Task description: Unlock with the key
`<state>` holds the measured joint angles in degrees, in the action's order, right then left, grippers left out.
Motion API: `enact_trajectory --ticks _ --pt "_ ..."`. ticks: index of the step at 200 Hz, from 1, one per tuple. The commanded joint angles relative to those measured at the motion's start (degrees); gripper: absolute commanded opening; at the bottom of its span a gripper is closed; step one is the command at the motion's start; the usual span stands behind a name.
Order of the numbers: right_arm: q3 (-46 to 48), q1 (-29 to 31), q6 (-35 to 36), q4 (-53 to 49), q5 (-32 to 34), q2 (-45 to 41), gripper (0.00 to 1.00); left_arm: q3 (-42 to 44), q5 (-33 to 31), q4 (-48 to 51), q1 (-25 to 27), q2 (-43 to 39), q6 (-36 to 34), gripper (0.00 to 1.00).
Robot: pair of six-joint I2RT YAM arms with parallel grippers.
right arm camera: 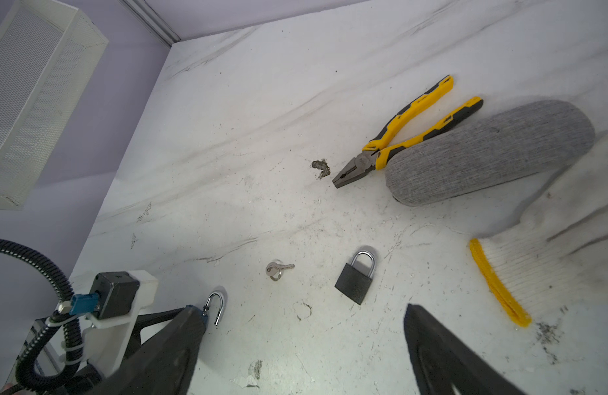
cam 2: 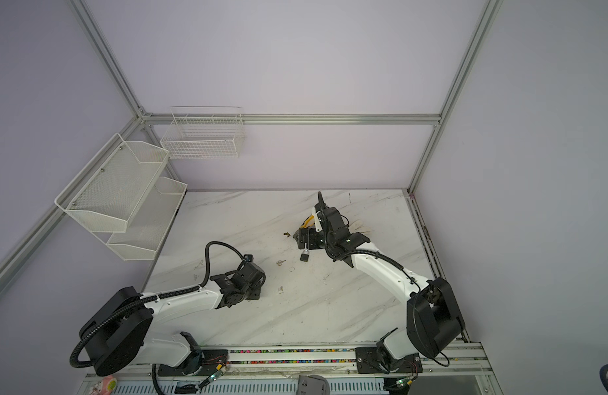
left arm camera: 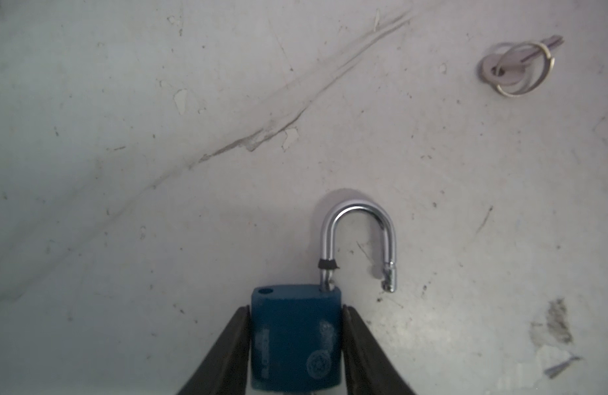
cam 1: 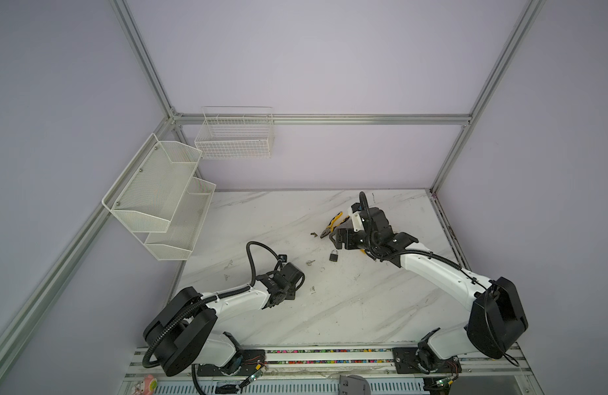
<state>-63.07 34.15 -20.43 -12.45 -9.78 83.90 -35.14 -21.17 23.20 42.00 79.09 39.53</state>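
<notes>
Shiny metal shackle (left arm camera: 359,219) on matt blue padlock (left arm camera: 295,338), scuffed marble-look tabletop (left arm camera: 158,239), knitted cloth glove (right arm camera: 548,266)

The left arm (cam 1: 234,302) and the right arm (cam 1: 432,270) are built of white shells joined by rounded black housings. A black ribbed cable (cam 1: 252,254) is run along each and fastened with white ties (right arm camera: 71,349). The fingers (left arm camera: 223,355) are matt black and tapered. A black camera block (right arm camera: 116,294) on a white bracket (right arm camera: 119,328), fitted with a blue plug (right arm camera: 85,304), is carried at the left wrist.
</notes>
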Motion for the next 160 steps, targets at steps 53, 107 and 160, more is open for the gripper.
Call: enact_trajectory --ticks 53,107,160 --pt "-3.2 7.2 4.2 2.7 6.1 7.6 0.86 -6.0 0.3 3.9 -2.6 -13.6 -1.8 0.61" --pt "-7.4 12.4 8.6 6.0 5.4 17.7 0.75 -5.5 2.3 1.7 -4.7 -22.3 -1.0 0.73" --pt "-10.6 12.8 11.3 7.2 5.8 25.8 0.70 -4.8 2.6 0.9 -5.7 -24.8 1.0 0.86"
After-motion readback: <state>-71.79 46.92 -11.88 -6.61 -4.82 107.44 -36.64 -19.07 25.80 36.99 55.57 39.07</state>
